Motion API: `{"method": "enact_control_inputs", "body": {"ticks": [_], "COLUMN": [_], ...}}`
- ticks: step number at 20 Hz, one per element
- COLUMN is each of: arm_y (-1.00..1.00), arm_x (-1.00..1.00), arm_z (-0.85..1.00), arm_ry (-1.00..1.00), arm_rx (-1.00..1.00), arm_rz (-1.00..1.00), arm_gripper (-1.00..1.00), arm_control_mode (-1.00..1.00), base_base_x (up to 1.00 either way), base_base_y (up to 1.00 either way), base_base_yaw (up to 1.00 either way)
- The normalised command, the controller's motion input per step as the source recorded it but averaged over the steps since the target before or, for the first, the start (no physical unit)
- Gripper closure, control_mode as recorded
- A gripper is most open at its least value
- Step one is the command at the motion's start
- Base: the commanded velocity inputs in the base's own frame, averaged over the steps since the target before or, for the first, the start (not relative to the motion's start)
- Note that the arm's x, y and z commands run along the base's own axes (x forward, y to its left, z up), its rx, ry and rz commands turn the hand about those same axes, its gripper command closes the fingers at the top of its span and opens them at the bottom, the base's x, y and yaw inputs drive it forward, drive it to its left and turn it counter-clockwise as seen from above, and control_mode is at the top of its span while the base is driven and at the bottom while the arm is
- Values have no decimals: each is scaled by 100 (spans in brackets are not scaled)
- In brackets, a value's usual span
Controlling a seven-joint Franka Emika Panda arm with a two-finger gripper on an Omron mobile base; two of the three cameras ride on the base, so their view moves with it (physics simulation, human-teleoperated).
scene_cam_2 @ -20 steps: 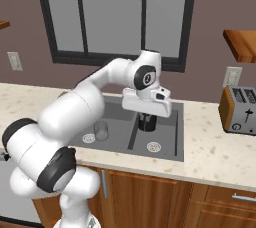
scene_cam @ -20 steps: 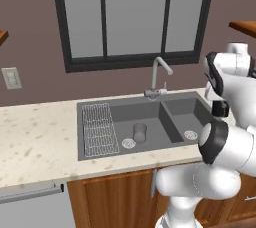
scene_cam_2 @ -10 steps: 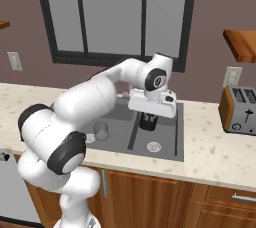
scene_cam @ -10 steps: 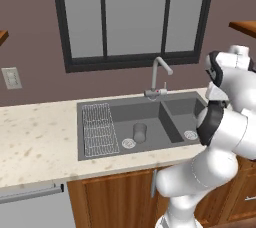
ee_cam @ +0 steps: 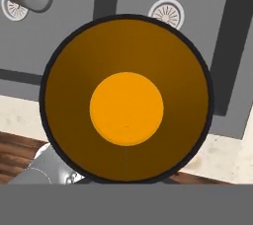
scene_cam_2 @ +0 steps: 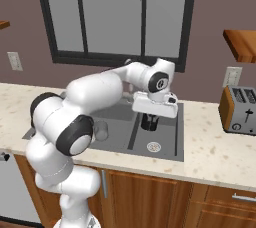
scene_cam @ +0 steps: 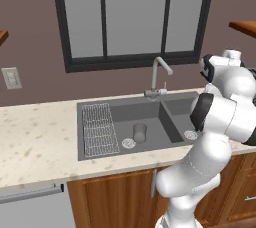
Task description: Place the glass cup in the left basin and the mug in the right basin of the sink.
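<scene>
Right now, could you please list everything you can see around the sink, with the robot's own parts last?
glass cup: one, translucent grey, standing in the left basin beside its drain
mug: one, black with orange inside, held above the right basin
wire rack: one, silver, left basin's left end
sink: one, dark grey, set in the speckled beige counter
faucet: one, silver, behind the sink
toaster: one, on the counter at right
gripper: one, white, fingers shut on the mug

The mug (ee_cam: 126, 100) is being seen from straight above in the hand view, so its handle is being hidden and the tool's fingertips are being covered by it. In the right base view the glass cup (scene_cam_2: 101, 131) is being seen just beside the arm, and the toaster (scene_cam_2: 242, 109) is being cut off by the right edge.
</scene>
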Motion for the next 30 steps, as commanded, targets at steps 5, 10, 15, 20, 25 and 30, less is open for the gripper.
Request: {"method": "enact_control_inputs", "body": {"ticks": [5,10,15,20,25,30], "arm_y": [-5,-12,-4,-3,-6,-6], "arm_x": [42,41,38,36,36,34], "arm_z": [-34,-37,-40,-41,-35,-36], "arm_ry": [0,0,0,0,0,0], "arm_rx": [1,6,7,4,2,1], "arm_rz": [5,4,4,5,5,4], "arm_gripper": [100,100,100,100,100,100], "arm_control_mode": [-100,-100,-100,-100,-100,-100], "base_base_x": [0,0,0,0,0,0], "base_base_y": [0,0,0,0,0,0], "base_base_yaw": [0,0,0,0,0,0]}}
